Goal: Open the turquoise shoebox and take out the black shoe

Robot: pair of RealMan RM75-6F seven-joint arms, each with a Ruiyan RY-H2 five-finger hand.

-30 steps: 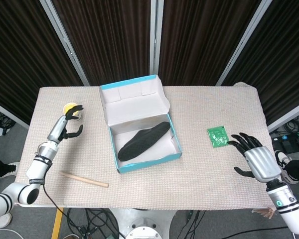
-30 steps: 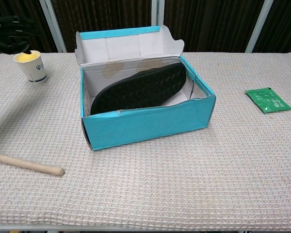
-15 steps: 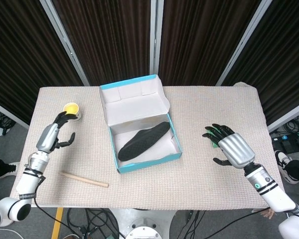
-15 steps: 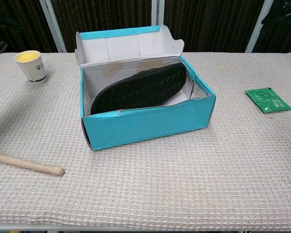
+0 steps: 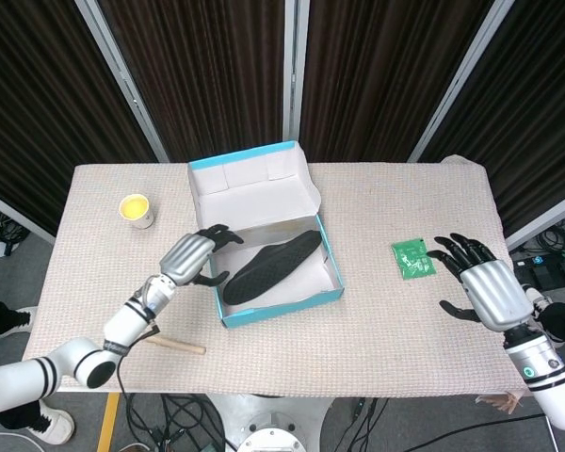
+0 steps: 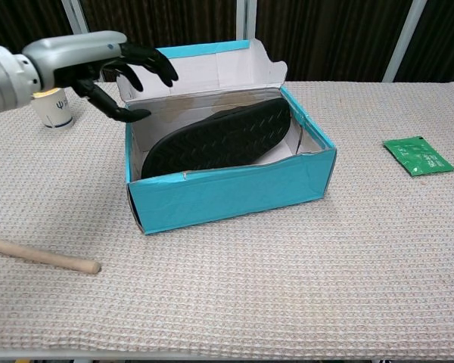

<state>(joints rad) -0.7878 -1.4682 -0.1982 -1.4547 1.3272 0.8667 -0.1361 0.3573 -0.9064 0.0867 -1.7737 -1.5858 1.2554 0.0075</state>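
The turquoise shoebox (image 5: 284, 299) (image 6: 234, 190) stands open mid-table, its lid folded back. Inside lies the black shoe (image 5: 271, 267) (image 6: 219, 140), sole up and leaning on the back wall. My left hand (image 5: 193, 254) (image 6: 98, 60) hovers at the box's left wall with fingers spread over the edge, holding nothing and apart from the shoe. My right hand (image 5: 485, 287) hangs open over the table's right side, far from the box; the chest view does not show it.
A paper cup (image 5: 137, 209) (image 6: 51, 106) of yellow liquid stands at the far left. A wooden stick (image 5: 174, 345) (image 6: 41, 255) lies near the front left edge. A green packet (image 5: 412, 258) (image 6: 418, 156) lies right of the box.
My left hand has swung from near the cup rightwards to the box's left wall. My right hand came in towards the packet, then drew back to the right.
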